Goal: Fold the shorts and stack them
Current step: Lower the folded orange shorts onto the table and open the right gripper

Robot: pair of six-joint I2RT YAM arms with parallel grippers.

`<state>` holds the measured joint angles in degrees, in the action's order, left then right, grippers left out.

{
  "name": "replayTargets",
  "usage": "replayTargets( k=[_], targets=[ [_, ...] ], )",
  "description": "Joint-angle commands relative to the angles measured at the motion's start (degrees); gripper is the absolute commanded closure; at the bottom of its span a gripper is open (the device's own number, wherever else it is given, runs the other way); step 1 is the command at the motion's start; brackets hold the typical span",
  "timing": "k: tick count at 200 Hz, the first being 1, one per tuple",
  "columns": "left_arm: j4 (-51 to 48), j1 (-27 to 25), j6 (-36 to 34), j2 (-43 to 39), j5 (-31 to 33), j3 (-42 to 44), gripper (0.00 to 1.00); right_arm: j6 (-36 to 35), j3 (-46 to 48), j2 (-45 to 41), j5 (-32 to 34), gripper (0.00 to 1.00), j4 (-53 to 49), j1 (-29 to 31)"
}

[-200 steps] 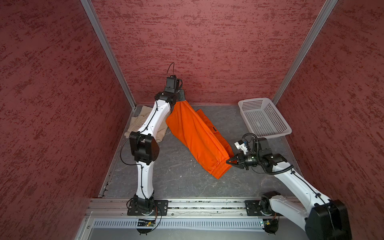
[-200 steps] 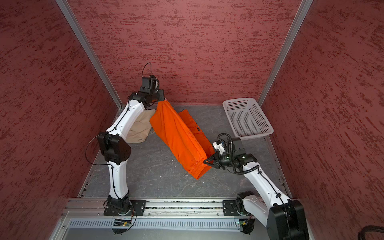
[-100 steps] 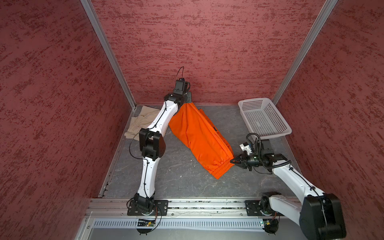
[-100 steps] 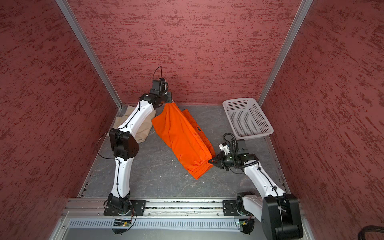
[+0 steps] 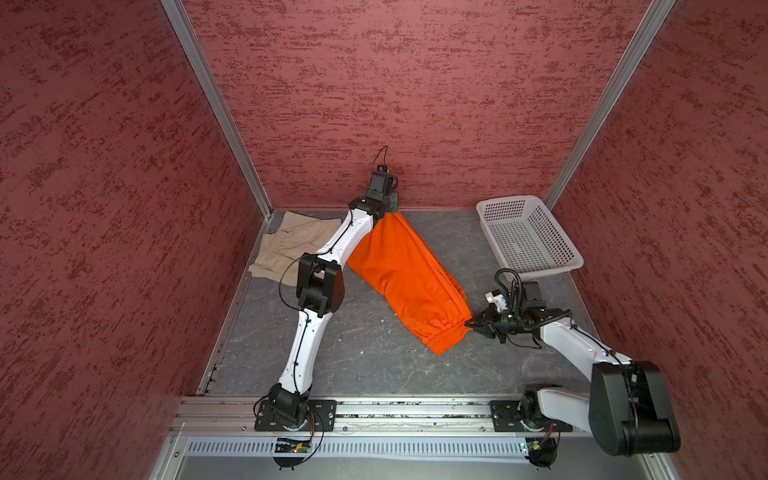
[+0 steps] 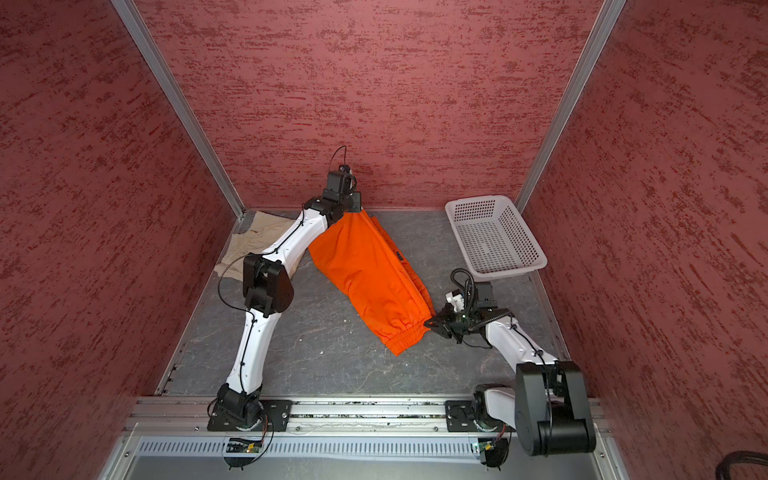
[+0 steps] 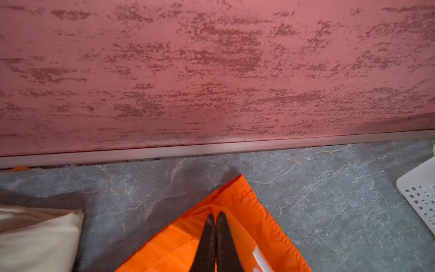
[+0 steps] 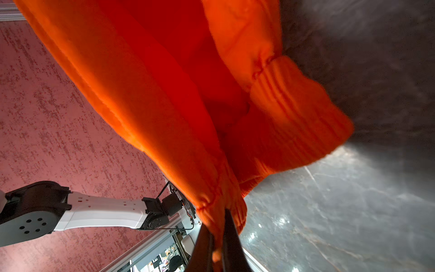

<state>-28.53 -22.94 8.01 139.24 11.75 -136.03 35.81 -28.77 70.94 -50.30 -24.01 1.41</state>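
Table: the grey table (image 5: pixel 332 345) is under everything.
Orange shorts: the orange shorts (image 5: pixel 399 270) are in the middle. They are pulled long, from far middle to near right, and held at both ends.
Basket: the white basket (image 5: pixel 510 200) sits far right, apart from the shorts.
Tan shorts: the tan shorts (image 5: pixel 291 245) lie in the far left corner, just left of the orange shorts.
Left gripper: the left gripper (image 7: pixel 215 215) is pinched tight on the far corner of the orange shorts, close to the back wall.
Right gripper: the right gripper (image 5: pixel 471 323) is pinched tight on the bunchy waist at the near right end.
Which way: the long line runs from one gripper to the other. I think a fold must bring one end over to the other end. The left arm is nearer the tan shorts.
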Motion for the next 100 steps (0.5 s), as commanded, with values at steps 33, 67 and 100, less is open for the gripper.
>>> replayTargets(
  k=[33,67,100],
  targets=[
    [7.7,-1.3,-1.3,7.1,2.5,-3.8,0.92,4.6,3.0,1.8,7.1,0.98,7.9,-2.1],
    [7.0,-1.8,-1.2,9.5,1.4,-5.5,0.68,10.1,4.5,-2.6,13.4,0.71,16.9,-2.2],
    [4.5,-1.7,-2.1,5.9,0.4,-5.5,0.44,7.0,0.4,-11.8,22.0,0.54,9.6,-2.2]
  ],
)
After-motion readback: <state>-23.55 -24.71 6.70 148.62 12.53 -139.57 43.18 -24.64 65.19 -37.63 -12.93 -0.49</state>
